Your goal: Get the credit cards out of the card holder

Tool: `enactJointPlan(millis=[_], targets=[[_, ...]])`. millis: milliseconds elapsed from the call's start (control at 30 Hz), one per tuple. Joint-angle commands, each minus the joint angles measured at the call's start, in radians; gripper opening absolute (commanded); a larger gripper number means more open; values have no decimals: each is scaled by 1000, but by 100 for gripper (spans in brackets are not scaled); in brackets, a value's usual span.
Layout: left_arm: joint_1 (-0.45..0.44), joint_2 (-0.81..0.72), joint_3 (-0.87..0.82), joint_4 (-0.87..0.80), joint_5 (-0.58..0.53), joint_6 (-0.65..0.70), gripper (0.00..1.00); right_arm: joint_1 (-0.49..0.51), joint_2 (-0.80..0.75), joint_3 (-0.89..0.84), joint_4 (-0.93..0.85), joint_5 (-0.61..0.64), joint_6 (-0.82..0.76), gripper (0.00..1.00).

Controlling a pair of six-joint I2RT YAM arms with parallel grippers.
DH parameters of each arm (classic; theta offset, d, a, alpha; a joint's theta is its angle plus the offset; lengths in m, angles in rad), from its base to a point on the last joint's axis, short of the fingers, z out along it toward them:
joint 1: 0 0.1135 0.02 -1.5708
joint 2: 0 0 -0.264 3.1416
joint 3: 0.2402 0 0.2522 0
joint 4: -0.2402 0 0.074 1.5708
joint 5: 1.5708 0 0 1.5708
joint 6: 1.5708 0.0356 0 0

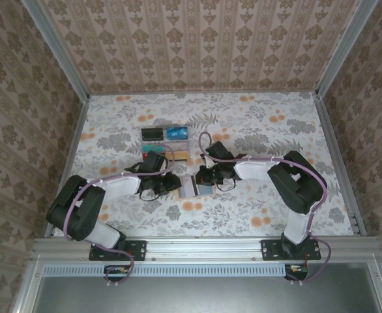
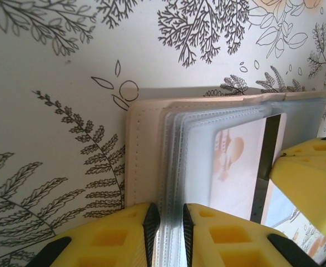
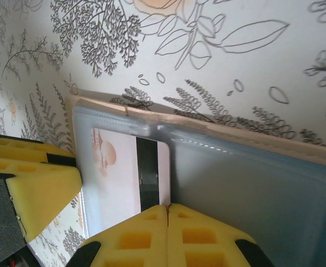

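The card holder (image 1: 196, 188) lies open on the floral table between both grippers. Its tan cover (image 2: 143, 156) and blue-grey inner panel (image 3: 252, 183) both show. My left gripper (image 2: 171, 222) is part open over the holder's stack of clear sleeves (image 2: 174, 167) at their near edge. A pale card (image 3: 115, 178) with an orange motif and a black stripe sits in the top sleeve. My right gripper (image 3: 168, 214) is shut at that card's near corner, fingers pressed together. In the top view the left gripper (image 1: 168, 184) and right gripper (image 1: 207, 177) flank the holder.
Several cards lie in a group behind the holder: a black one (image 1: 154, 134), a blue one (image 1: 176, 133) and a tan-orange one (image 1: 178, 155). The left gripper's yellow finger (image 3: 29, 189) sits close to the right gripper. Metal rails edge the table (image 1: 276, 130).
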Motion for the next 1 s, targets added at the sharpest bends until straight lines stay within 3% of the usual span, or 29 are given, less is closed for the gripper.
enactJointPlan(millis=[0,433,800,967], targets=[[8,-8,10,-65,-28,30,24,-10,-36,-27,-2,14,-10,5],[-7,-72,96,-115,36,81,25,-14,-12,-39,27,-22,6,9],[-55,83,139,-102,36,71,15,-18,-5,-46,33,-29,5,16],[-57,126,122,-82,46,47,12,-24,10,-49,75,-101,25,21]])
